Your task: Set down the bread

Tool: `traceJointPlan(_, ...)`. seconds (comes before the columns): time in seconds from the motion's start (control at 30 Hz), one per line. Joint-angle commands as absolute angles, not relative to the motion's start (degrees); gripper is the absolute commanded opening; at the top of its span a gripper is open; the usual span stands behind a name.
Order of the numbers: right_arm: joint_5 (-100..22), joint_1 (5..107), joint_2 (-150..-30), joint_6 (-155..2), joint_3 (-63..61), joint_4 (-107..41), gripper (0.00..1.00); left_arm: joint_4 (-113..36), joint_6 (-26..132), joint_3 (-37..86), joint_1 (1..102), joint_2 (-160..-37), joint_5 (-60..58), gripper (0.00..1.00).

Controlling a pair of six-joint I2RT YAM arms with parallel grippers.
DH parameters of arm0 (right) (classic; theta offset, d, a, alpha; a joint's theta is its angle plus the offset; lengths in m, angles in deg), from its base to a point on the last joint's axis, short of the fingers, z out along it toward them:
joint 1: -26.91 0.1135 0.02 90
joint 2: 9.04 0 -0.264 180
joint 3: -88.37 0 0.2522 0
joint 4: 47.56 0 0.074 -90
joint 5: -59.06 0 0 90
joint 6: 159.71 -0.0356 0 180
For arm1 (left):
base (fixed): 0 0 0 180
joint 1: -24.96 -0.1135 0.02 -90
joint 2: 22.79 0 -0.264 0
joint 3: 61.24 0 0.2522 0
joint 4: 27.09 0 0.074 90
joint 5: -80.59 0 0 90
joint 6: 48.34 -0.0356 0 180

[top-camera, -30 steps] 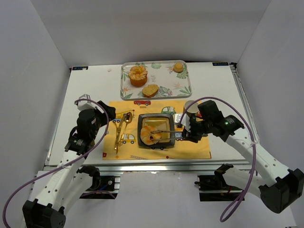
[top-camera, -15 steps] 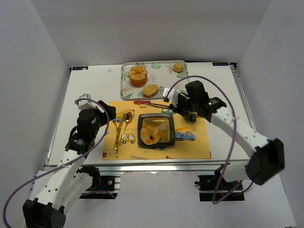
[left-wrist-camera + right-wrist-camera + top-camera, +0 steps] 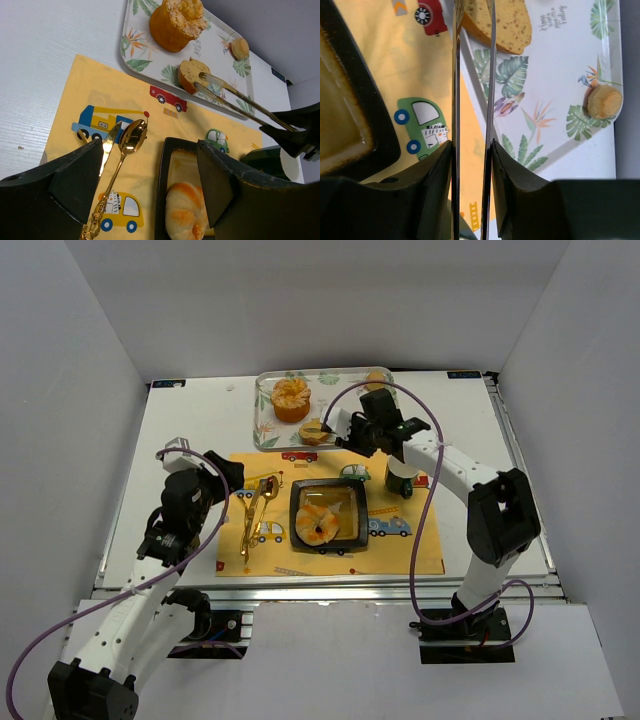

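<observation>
A slice of bread [image 3: 318,430] lies on the leaf-patterned tray [image 3: 385,418]; it also shows in the left wrist view [image 3: 189,75] and the right wrist view [image 3: 505,22]. My right gripper [image 3: 362,432] [image 3: 472,145] is shut on metal tongs [image 3: 336,426] [image 3: 455,75]. The tong arms are slightly apart, and their tips [image 3: 202,77] are at the slice's right end. A round bread roll [image 3: 317,523] [image 3: 187,210] lies in the black dish [image 3: 355,510]. My left gripper [image 3: 215,485] [image 3: 150,185] is open and empty above the yellow placemat [image 3: 400,545].
A muffin [image 3: 291,398] and a small bun [image 3: 376,382] also sit on the tray. A gold spoon and fork [image 3: 255,515] lie on the mat left of the dish. A dark green cup [image 3: 401,478] stands right of the dish, under the right arm.
My right arm has swung the tongs from over the black dish up to the tray, reaching the bread slice. The roll stays in the dish. The left arm has not moved.
</observation>
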State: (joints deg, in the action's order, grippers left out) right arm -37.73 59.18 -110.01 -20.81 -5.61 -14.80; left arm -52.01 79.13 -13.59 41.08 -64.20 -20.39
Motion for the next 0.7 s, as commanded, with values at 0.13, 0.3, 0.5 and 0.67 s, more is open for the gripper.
traceJointPlan(0.13, -36.48, 58.9, -111.08, -20.14, -9.76, -17.19, 0.42, -51.05, 79.28, -14.69, 41.05, -63.22, -19.78, 0.84)
traceJointPlan(0.3, -38.49, 58.82, -110.3, -21.46, -9.33, -15.78, 0.44, -50.96, 79.19, -14.78, 41.05, -63.57, -19.69, 0.84)
traceJointPlan(0.5, -38.24, 58.9, -110.73, -23.66, -9.06, -14.99, 0.46, -50.61, 79.36, -14.87, 41.05, -63.49, -19.61, 0.84)
traceJointPlan(0.67, -37.01, 58.9, -111.87, -24.62, -8.97, -16.4, 0.46, -51.31, 79.28, -14.52, 41.05, -63.31, -19.69, 0.84)
